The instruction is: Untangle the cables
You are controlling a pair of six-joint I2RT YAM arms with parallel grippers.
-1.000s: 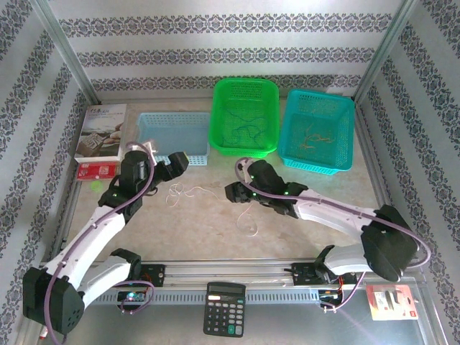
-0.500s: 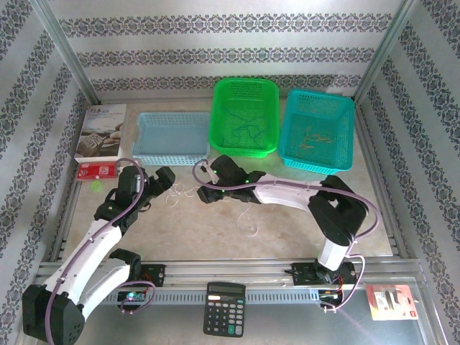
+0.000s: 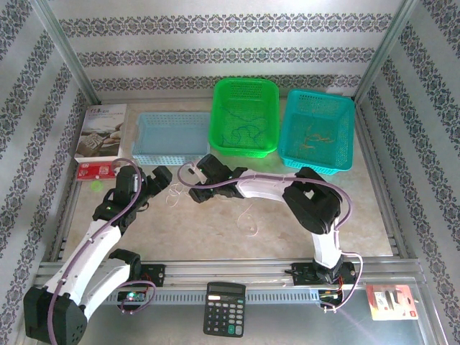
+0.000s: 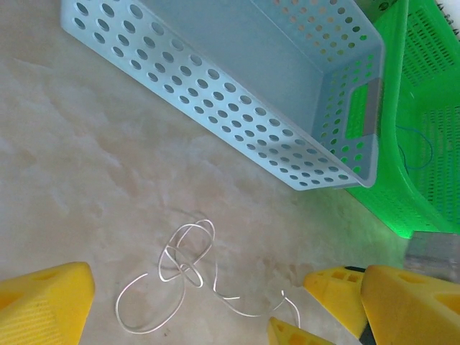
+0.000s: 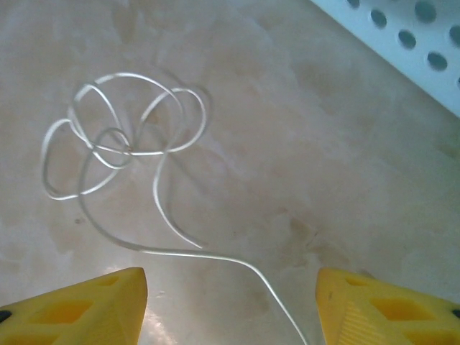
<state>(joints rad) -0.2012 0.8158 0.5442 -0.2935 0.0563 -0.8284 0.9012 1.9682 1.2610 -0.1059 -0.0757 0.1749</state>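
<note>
A thin white cable [image 3: 176,192] lies in a loose knot of loops on the table between my two grippers. My left gripper [image 3: 159,181] stands open just left of it. In the left wrist view the knot [image 4: 184,269] lies ahead of the wide-open left gripper [image 4: 226,295]. My right gripper [image 3: 195,172] is open to the right of the knot. In the right wrist view the loops [image 5: 126,152] sit ahead and one tail runs back between the open right gripper [image 5: 231,295]. The right fingertips [image 4: 334,287] straddle that tail. A second white cable [image 3: 248,219] lies apart at mid-table.
Three baskets stand at the back: a light blue one [image 3: 172,136], a green one [image 3: 244,115] with dark thin wires inside, a teal one [image 3: 316,129] with tan wires. A booklet [image 3: 100,133] and red card [image 3: 95,169] lie left. A calculator [image 3: 224,309] sits in front.
The right arm has swung left across the table to the white knot. The left gripper has drawn back a little toward the near left. The cables lie where they were.
</note>
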